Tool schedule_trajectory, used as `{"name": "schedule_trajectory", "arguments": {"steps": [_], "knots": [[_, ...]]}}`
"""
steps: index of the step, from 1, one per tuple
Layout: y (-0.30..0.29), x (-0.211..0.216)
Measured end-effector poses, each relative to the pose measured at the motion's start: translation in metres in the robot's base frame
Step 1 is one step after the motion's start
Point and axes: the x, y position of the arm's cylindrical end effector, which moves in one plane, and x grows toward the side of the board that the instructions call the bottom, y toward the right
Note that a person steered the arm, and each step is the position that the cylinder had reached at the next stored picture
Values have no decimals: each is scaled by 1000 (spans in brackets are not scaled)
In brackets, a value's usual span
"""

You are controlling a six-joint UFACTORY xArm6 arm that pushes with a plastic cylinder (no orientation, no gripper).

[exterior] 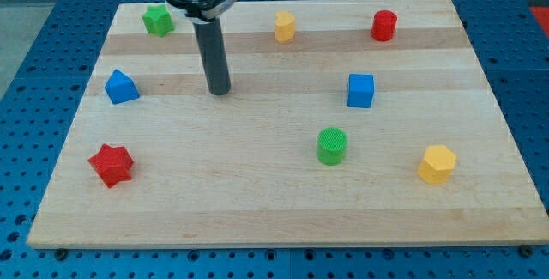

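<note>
My tip (220, 91) rests on the wooden board (257, 210) in its upper left part, touching no block. The nearest block is the blue triangular block (121, 87), well off to the tip's left. A green star-shaped block (158, 20) sits above and to the left, near the board's top edge. A small yellow block (285, 27) stands up and to the right of the tip. A red star-shaped block (111, 164) lies toward the lower left.
A red cylinder (384, 26) stands at the top right. A blue cube (360, 90) sits right of centre, a green cylinder (332, 146) below it, and a yellow hexagonal block (437, 163) at the lower right. Blue perforated table surrounds the board.
</note>
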Motion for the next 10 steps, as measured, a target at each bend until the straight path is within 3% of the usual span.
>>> {"name": "schedule_trajectory", "arguments": {"steps": [5,7,10], "knots": [[-59,-5],[18,1],[62,37]]}}
